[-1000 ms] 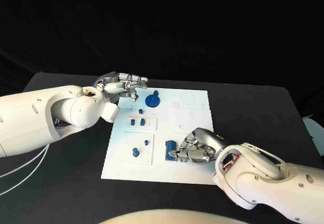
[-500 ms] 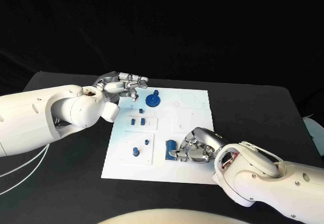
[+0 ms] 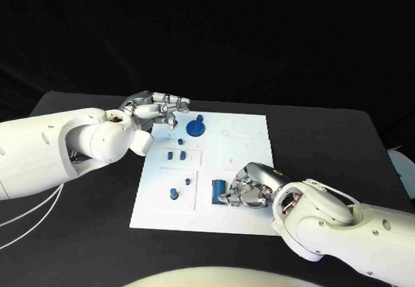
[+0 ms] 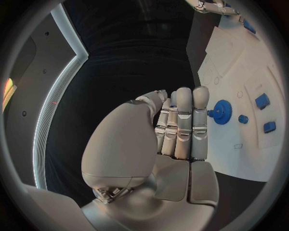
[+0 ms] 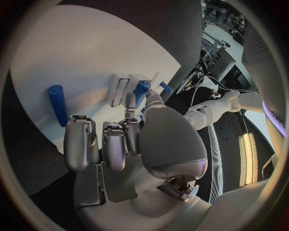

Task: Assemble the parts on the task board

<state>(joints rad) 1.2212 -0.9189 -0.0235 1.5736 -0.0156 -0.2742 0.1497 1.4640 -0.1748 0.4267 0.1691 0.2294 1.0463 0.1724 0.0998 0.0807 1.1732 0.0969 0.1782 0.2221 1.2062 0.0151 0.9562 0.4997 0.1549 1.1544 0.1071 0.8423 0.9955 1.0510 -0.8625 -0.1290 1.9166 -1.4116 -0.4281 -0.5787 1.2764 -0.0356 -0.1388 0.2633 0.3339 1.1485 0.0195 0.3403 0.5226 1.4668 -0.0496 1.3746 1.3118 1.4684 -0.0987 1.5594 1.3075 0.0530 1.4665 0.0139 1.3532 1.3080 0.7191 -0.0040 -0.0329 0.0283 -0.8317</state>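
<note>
Board (image 3: 246, 217) sat mid-table (image 3: 338, 144), white, long axis running away from the robot.

Left hand (image 3: 156, 110) hovered at the board's far-left corner. In the left wrist view the fingers (image 4: 183, 120) lay straight and pressed side by side, thumb folded in beside them, nothing between them; tips close to the gear (image 4: 221, 111) but I couldn't tell contact. Call it narrow and empty.

Gear (image 3: 195, 127) stood on the board at the far end, just right of the left hand, with a small knob on top. A small peg (image 3: 182, 141) stood just nearer than it. Two short blocks (image 3: 175, 156) sat side by side in a recessed panel below that. In the next panel toward the robot, a small stud (image 3: 187, 181) and a rounded piece (image 3: 173, 194) were apart from each other.

Right hand (image 3: 249, 188) rested over the board's near-right area, fingers curled in. A cylinder (image 3: 219, 185) lay on the board just left of it, by a slotted holder. In the right wrist view the cylinder (image 5: 58, 104) lay flat on the white surface, clear of the fingertips (image 5: 79, 126); another blue piece (image 5: 141, 91) sat beyond the fingers near the holder, partly hidden. Nothing seen in that hand's grasp, fingers drawn in.

Far-right part of the board showed only outlined recesses, a round one (image 3: 243, 126) among them.
</note>
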